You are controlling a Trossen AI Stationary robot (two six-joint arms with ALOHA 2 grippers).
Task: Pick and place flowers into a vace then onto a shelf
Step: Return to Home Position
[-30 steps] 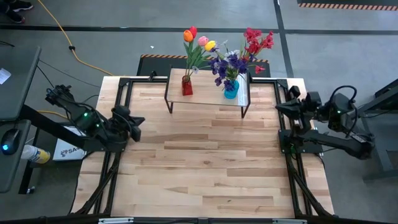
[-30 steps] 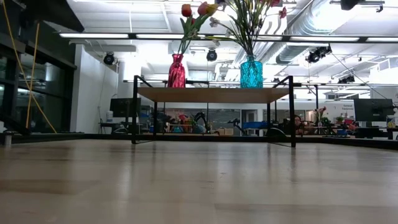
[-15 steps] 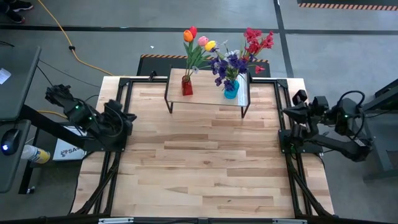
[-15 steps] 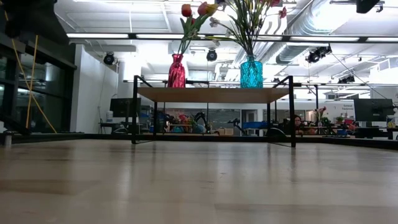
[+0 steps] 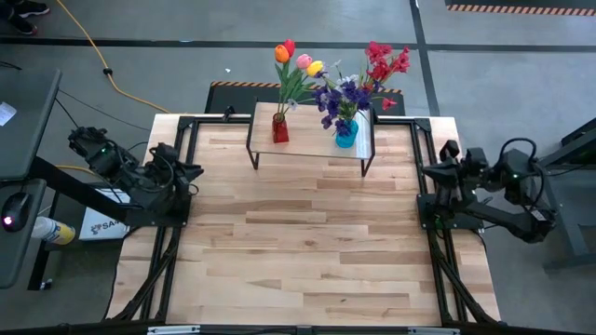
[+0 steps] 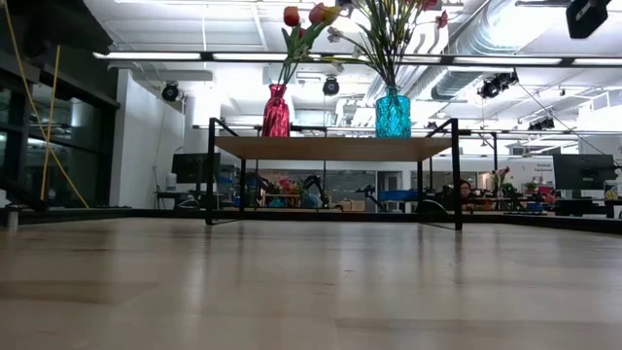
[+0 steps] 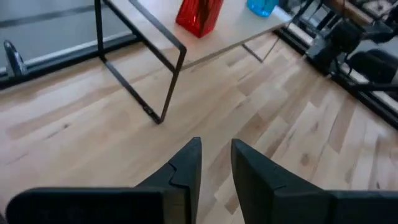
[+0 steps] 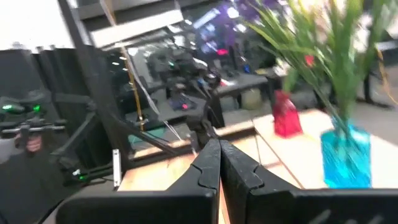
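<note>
The shelf (image 5: 312, 135), a light-wood board on black legs, stands at the table's far middle. On it stand a red vase (image 5: 279, 128) with red, orange, pink and yellow tulips (image 5: 296, 60) and a blue vase (image 5: 345, 136) with purple, red and white sprays (image 5: 361, 82). Both vases rest by their bases on the board (image 6: 330, 148). My left gripper (image 5: 193, 170) hovers at the table's left edge, its fingers a little open (image 7: 216, 152). My right gripper (image 5: 426, 171) hovers at the right edge, shut (image 8: 219, 149). Neither holds anything.
The wooden tabletop (image 5: 307, 242) stretches bare of objects between the arms and in front of the shelf. Black frame rails (image 5: 177, 140) run along the left and right edges. A yellow cable (image 5: 93, 56) lies on the floor beyond the table.
Both arms have drawn back from the table's middle: the left gripper toward the left edge, the right gripper toward the right edge and slightly nearer. The vases and flowers have stayed still on the shelf.
</note>
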